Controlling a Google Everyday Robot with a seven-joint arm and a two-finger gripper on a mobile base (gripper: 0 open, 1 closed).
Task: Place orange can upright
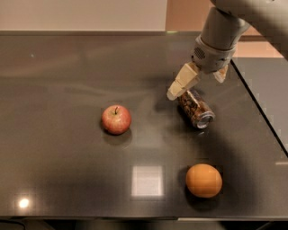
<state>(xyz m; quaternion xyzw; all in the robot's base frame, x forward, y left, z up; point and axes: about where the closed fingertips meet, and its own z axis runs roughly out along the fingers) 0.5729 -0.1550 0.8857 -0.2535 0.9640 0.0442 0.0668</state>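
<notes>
Gripper [201, 80], just above the lying orange can [196, 109]: one finger is largely hidden by the wrist [215, 45]. Can lettering cannot be read. Arm [254, 13] is cut off by the top edge.

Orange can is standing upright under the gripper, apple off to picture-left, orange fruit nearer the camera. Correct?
No. The camera view shows the orange can lying on its side on the table, not upright. The rest holds: the gripper hovers just above its far end, fingers open, the apple is off to picture-left and the orange fruit lies nearer the camera.
</notes>
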